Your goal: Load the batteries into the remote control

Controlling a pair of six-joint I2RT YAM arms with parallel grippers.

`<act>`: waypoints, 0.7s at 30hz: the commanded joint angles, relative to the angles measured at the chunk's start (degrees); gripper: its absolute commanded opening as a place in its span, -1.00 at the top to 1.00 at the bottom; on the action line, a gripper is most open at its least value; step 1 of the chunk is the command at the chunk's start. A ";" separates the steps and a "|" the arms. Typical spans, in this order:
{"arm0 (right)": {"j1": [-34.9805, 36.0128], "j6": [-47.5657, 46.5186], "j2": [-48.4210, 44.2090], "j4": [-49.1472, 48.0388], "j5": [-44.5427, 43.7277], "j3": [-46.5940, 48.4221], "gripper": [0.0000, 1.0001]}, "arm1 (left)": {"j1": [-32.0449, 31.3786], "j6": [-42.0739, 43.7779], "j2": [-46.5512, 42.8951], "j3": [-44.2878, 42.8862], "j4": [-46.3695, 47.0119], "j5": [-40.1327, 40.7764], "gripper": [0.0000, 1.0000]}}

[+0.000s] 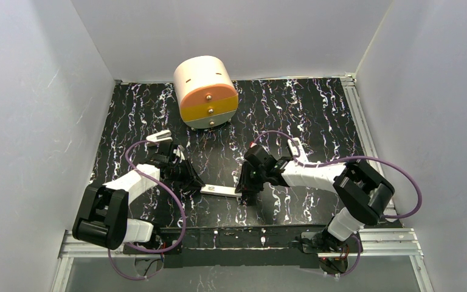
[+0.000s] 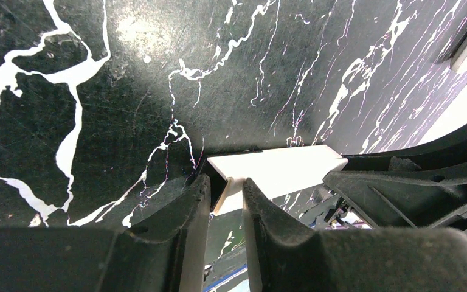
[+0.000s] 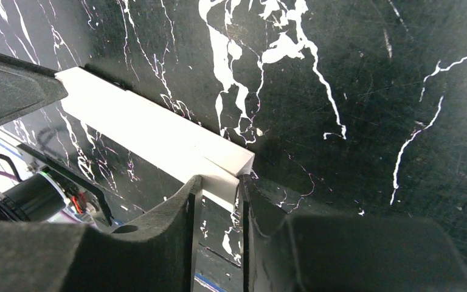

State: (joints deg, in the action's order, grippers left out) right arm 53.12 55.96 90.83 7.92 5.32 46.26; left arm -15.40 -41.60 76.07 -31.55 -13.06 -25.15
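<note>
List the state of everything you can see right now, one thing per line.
White bar: between the two hands.
Left hand: shut on one end of the bar.
Right hand: part open around the other end.
Round box: on its side at the back, untouched.
Batteries and remote: not in view.

glossy black marbled table [image 2: 127, 73], smooth matt white plastic bar [image 2: 280, 167]
</note>
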 commanded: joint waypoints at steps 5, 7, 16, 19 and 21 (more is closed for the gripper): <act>1.57 -3.31 -1.08 6.81 -10.15 3.12 0.08 | -1.20 2.10 1.74 3.92 -7.77 6.20 0.55; 1.55 -4.04 -1.88 8.36 -11.15 3.66 0.07 | -1.12 1.98 1.75 4.05 -7.66 5.95 0.58; 1.68 -4.55 -2.40 9.25 -10.68 3.99 0.27 | -1.21 1.79 1.66 4.48 -7.39 5.41 0.65; 1.84 -4.54 -2.34 9.12 -10.49 4.14 0.41 | -1.13 1.72 1.54 4.65 -7.27 5.34 0.66; 1.97 -4.42 -2.09 9.13 -10.05 4.27 0.47 | -1.16 1.70 1.58 4.75 -7.29 5.32 0.67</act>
State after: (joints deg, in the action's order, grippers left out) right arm 54.72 52.29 89.27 13.89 -3.07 49.08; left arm -15.51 -41.69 75.44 -30.74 -12.80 -25.96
